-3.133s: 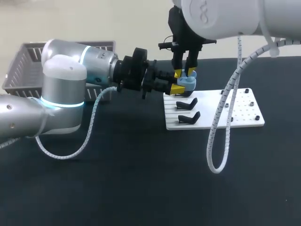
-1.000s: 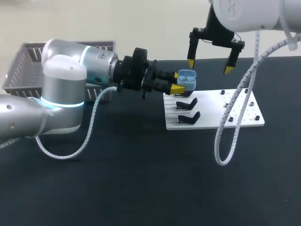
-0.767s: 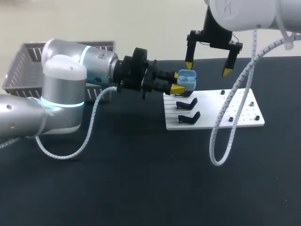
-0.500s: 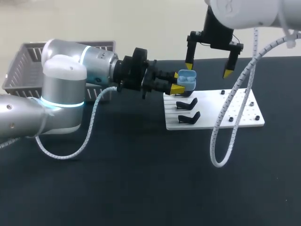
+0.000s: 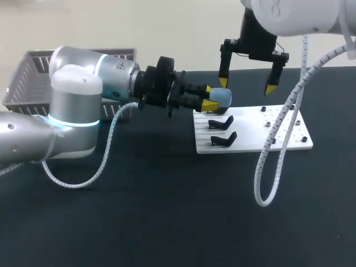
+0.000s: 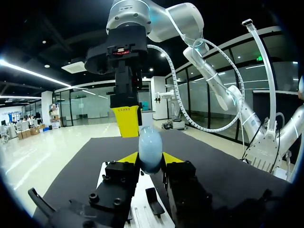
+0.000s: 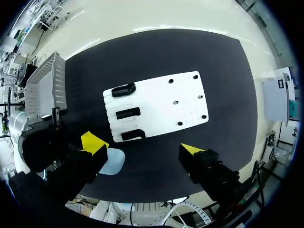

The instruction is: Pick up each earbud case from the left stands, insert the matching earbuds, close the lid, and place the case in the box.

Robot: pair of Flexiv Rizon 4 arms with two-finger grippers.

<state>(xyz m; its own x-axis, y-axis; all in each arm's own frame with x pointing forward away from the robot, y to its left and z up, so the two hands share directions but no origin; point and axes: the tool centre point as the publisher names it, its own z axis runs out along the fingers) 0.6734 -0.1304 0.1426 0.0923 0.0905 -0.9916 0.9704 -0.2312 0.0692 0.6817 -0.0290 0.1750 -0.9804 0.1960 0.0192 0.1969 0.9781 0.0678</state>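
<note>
Left gripper (image 5: 210, 97) jaws are clamped on the one small rounded light-blue earbud case (image 5: 221, 98), one yellow tip on each side, lid shut. The case is held in the air over the stand end of the white flat perforated plate (image 5: 278, 133). In the left wrist view the case (image 6: 150, 152) sits upright between the tips.

Right gripper (image 5: 247, 85) jaws are wide apart and hold nothing. One yellow fingertip (image 6: 127, 121) is just above the case; can't tell if it touches.

Red label on the right gripper body, print unreadable.

Count: 1 case, 3 black plastic stands (image 7: 123, 89) on the plate, 1 grey plastic mesh basket (image 5: 28, 78) well apart behind the left arm.
</note>
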